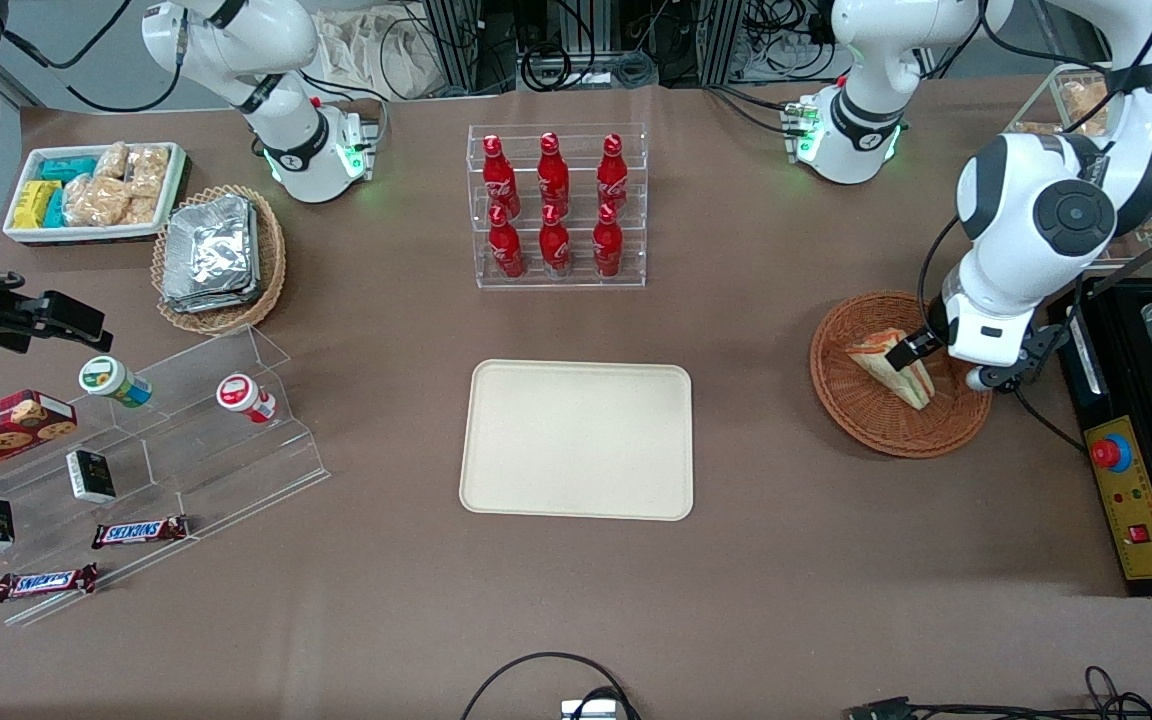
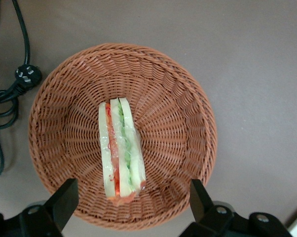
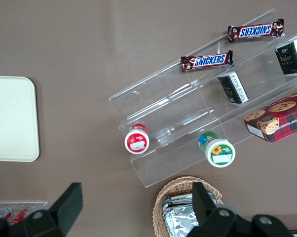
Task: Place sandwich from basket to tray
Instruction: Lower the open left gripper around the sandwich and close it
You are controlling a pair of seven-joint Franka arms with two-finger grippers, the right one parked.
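Observation:
The sandwich (image 1: 898, 370) (image 2: 121, 148) stands on its edge in the round reddish-brown basket (image 1: 848, 405) (image 2: 180, 98), its green, red and orange layers showing. My gripper (image 1: 948, 365) (image 2: 132, 193) hangs open high above the basket, with one black finger (image 2: 65, 195) on each side of the sandwich's wide end and well apart from it. Nothing is held. The cream tray (image 1: 576, 440) (image 3: 10, 118) lies flat near the table's middle, toward the parked arm's end from the basket.
A clear rack of red bottles (image 1: 556, 205) stands farther from the front camera than the tray. A black box with a red button (image 1: 1121, 490) sits beside the basket at the working arm's end. A black cable and plug (image 2: 20, 79) lie by the basket. Acrylic shelves of snacks (image 1: 136, 470) fill the parked arm's end.

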